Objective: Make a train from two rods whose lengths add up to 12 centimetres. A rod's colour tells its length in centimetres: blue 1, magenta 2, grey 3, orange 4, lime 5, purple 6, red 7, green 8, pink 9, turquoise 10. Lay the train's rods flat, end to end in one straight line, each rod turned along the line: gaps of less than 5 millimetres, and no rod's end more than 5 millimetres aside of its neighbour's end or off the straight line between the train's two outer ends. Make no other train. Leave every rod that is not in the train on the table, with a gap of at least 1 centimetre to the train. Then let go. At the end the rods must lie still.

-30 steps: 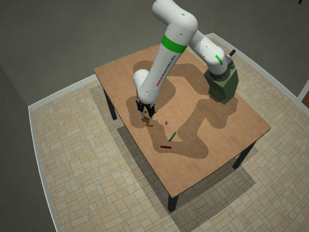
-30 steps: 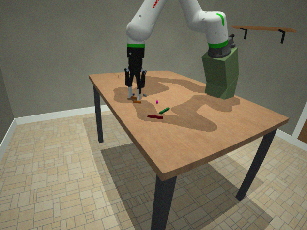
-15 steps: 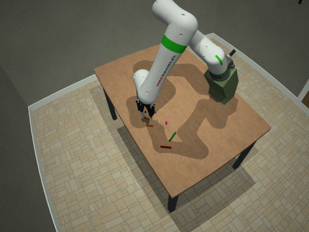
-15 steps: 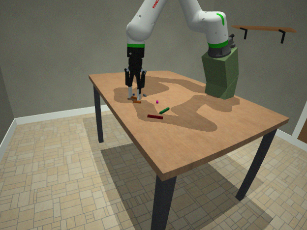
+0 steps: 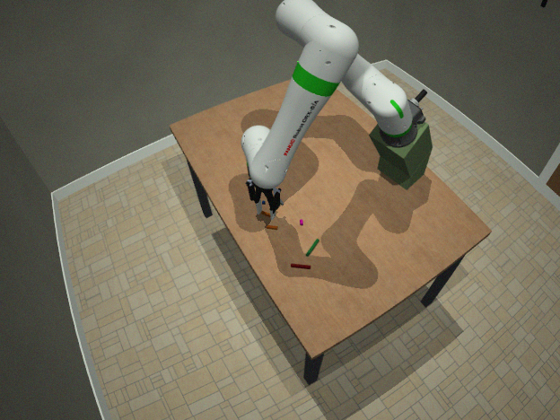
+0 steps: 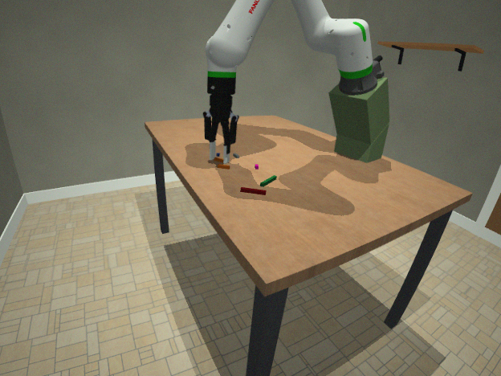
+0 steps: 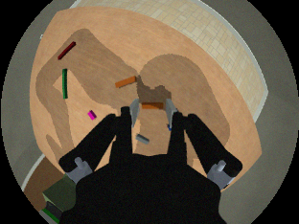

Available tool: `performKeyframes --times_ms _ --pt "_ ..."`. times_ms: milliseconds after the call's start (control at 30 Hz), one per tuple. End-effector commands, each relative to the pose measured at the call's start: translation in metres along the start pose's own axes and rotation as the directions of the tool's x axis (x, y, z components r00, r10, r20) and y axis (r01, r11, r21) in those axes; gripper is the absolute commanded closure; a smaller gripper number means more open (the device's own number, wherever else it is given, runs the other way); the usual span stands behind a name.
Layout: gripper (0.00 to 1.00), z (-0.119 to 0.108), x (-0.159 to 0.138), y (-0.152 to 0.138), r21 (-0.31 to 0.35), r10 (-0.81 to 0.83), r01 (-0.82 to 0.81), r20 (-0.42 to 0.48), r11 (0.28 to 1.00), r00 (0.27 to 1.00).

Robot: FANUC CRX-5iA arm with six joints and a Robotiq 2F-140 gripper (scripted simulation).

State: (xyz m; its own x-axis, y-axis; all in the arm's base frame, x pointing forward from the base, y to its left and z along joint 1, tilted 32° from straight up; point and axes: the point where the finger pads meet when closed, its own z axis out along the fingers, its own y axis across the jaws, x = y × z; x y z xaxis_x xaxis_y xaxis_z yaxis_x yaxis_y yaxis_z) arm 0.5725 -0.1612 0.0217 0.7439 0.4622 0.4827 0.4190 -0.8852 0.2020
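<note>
I read "FANUC Robot CRX-5iA" along the smooth white arm (image 5: 289, 131) (image 6: 238, 36), FANUC in red and the rest dark. My pincer (image 5: 266, 214) (image 6: 218, 160) (image 7: 152, 104) stands partly open, pale flat tips pointing down, gripping nothing. Between and below those tips lies one orange rod (image 5: 266, 214) (image 6: 218, 160) (image 7: 152, 105), its length running from tip to tip. A second orange rod (image 5: 271, 227) (image 6: 222, 166) (image 7: 126, 81) lies just beside the pincer, apart from the first. Near the tips I also see a stubby grey rod (image 6: 236, 155) (image 7: 143, 139) and a tiny blue rod (image 5: 263, 202) (image 6: 217, 154), partly hidden in the wrist view. A short magenta rod (image 5: 301, 222) (image 6: 256, 166) (image 7: 92, 115) sits farther off; well apart from the pincer are the long green rod (image 5: 312, 247) (image 6: 268, 181) (image 7: 64, 83) and, farthest, the dark red rod (image 5: 300, 266) (image 6: 253, 190) (image 7: 67, 51), all on the brown, faintly mottled table (image 5: 226, 135) (image 6: 291, 239) (image 7: 110, 43)
</note>
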Motion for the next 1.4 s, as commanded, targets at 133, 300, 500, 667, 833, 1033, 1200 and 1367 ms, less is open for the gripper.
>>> performKeyframes --times_ms 133,300,500,667,833,1033,1200,1367 --pt "0.77 -0.0001 0.0 0.0002 0.0 0.0 0.0 0.0 1.0 1.0" --pt "0.77 -0.0001 0.0 0.0002 0.0 0.0 0.0 0.0 1.0 1.0" --pt "0.77 -0.0001 0.0 0.0002 0.0 0.0 0.0 0.0 1.0 1.0" --pt "0.77 -0.0001 0.0 0.0002 0.0 0.0 0.0 0.0 1.0 1.0" --pt "0.77 -0.0001 0.0 0.0002 0.0 0.0 0.0 0.0 1.0 1.0" --pt "0.77 -0.0001 0.0 0.0002 0.0 0.0 0.0 0.0 1.0 1.0" --pt "0.77 -0.0002 0.0 0.0002 0.0 0.0 0.0 0.0 1.0 1.0" --pt "0.77 -0.01 0.0 0.0002 0.0 0.0 0.0 0.0 1.0 1.0"
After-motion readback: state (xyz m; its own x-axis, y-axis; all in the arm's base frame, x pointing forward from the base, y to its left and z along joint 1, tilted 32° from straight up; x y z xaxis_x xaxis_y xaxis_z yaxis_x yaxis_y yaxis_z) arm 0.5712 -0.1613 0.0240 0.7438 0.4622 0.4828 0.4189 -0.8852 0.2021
